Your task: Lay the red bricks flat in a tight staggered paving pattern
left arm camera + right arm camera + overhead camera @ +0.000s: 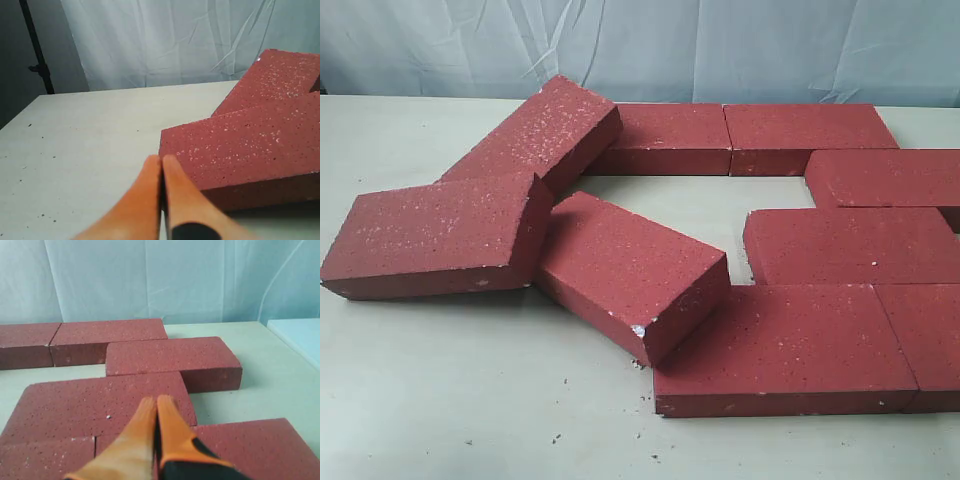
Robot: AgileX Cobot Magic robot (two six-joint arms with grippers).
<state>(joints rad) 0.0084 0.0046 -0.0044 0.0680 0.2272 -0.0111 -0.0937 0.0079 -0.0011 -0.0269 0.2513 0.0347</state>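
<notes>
Both the left gripper (pixel 161 161) and the right gripper (pixel 156 401) had fingers pressed together, so the three skewed, leaning red bricks (pixel 630 270) left of the laid rows (pixel 825 245) probably wanted slow, square pushes flat into the gap.

bench (pixel 440 400): pale, flecked with dark crumbs (pixel 557 437)
backdrop (pixel 720 50): wrinkled white cloth
pole (pixel 30 30): black, beside the backdrop

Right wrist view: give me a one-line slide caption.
Shut right gripper above red bricks laid flat in staggered rows on the table.
</notes>
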